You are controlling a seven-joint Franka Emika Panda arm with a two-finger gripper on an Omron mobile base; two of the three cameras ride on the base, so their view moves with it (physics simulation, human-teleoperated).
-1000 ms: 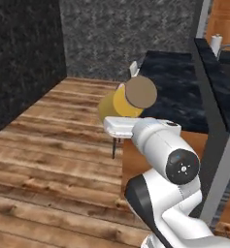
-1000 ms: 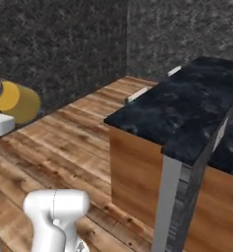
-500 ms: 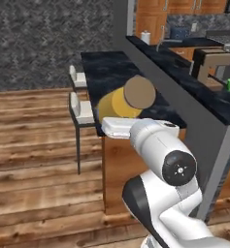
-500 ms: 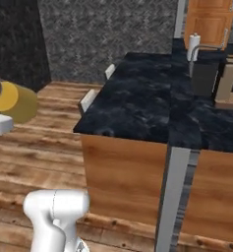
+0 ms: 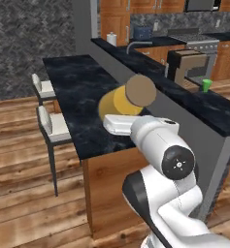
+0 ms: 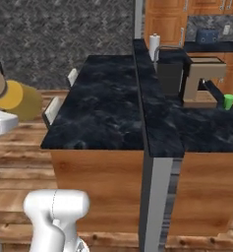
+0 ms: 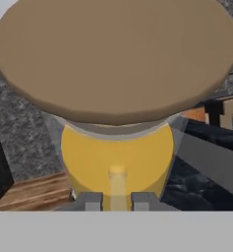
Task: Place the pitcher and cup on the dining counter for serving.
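Dark marbled stone made up the long dining counter, which ran away from the base with a raised grey back ledge along its right side and white stools tucked at its left. Beyond the ledge, on the kitchen worktop beside a brown boxy coffee machine, stood the small bright green tapered cup, upright and well apart from the arm.

The clear glass pitcher of orange liquid hung in the air short of the near left corner of the dining counter, carried tilted: its lid end was higher than its base, and the round tan cork lid faced back toward the base cameras. The two-finger gripper was nearly closed, its dark tips pinching the pitcher's thin handle between them.

Full glass like this would probably be heavy, rigid, slick and breakable, and a narrow handle seems a poor lever for that weight. A hold low on the handle, close to the body, looked the safest, and the pitcher would need righting before being set down.
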